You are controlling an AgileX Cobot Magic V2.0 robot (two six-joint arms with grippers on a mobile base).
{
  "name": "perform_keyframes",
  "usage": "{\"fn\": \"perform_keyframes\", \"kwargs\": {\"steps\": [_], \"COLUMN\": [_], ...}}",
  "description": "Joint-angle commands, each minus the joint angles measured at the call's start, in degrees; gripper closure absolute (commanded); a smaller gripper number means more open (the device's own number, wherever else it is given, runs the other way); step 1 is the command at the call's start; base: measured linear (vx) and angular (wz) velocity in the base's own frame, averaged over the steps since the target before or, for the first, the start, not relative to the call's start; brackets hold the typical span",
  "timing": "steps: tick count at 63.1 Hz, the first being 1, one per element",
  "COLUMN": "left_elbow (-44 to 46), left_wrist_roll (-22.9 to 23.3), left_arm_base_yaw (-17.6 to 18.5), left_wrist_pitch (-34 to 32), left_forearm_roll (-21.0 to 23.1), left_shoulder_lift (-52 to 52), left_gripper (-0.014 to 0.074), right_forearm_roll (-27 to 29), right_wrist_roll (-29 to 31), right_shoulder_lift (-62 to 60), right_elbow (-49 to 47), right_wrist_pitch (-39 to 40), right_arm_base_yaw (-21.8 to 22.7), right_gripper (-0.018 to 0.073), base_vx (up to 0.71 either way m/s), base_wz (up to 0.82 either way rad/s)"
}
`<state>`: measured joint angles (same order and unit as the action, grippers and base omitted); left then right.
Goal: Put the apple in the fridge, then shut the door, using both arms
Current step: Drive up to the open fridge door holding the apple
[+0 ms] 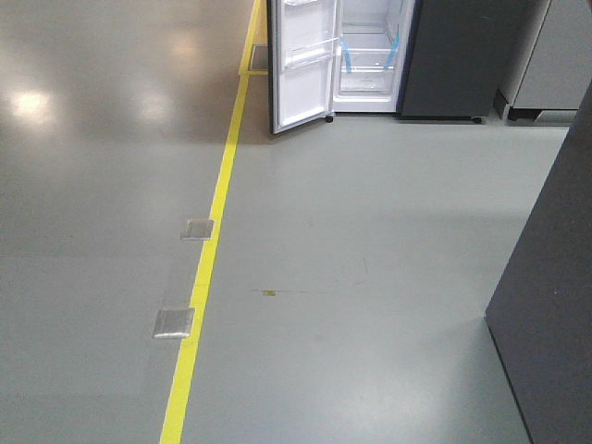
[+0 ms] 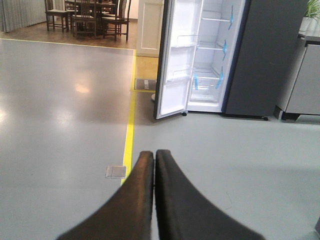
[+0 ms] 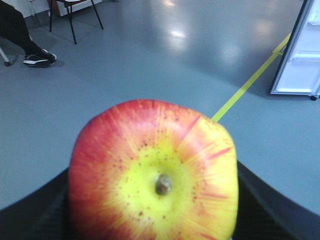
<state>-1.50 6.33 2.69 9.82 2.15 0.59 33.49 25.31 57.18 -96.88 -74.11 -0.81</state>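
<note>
Apple (image 3: 155, 170) clamped in right hand (image 3: 155, 200), fingers (image 3: 272, 210) on both sides.

Red-yellow apple (image 3: 155, 175) clamped in right claw (image 3: 150, 207); dark fridge (image 2: 255, 60) stands, door (image 2: 175, 75) open.

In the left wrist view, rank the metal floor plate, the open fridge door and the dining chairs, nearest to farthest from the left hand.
1. The metal floor plate, just left of the left hand.
2. The fridge door, ahead, swung open.
3. The dining chairs, far back left.
</note>
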Motion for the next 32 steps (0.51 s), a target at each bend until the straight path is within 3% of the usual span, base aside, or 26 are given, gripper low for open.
{"fn": "perform_keyframes", "kwargs": {"steps": [1, 32], "left_elbow": [-1.2, -1.2], "left_wrist_roll": [0.5, 0.5], "left_arm_base_yaw": [0.2, 0.2], "left_wrist_pitch": [-4.1, -4.1], "left_forearm_roll": [0.6, 0.6], "left_shoulder_lift": [0.9, 0.9], "left_gripper": [0.0603, 0.0603], "right_forearm_roll": [1.9, 1.9], "right_wrist_roll": [0.0, 0.0], "right_shoulder_lift": [-0.1, -0.1], "right_elbow": [-1.1, -1.1], "right_wrist_pitch": [1.0, 1.0], "right_arm_base_yaw": [0.0, 0.0], "right_gripper": [0.0563, 0.0563], "base_vx": [0.31, 0.31], "base_wz": [-0.09, -0.04]}}
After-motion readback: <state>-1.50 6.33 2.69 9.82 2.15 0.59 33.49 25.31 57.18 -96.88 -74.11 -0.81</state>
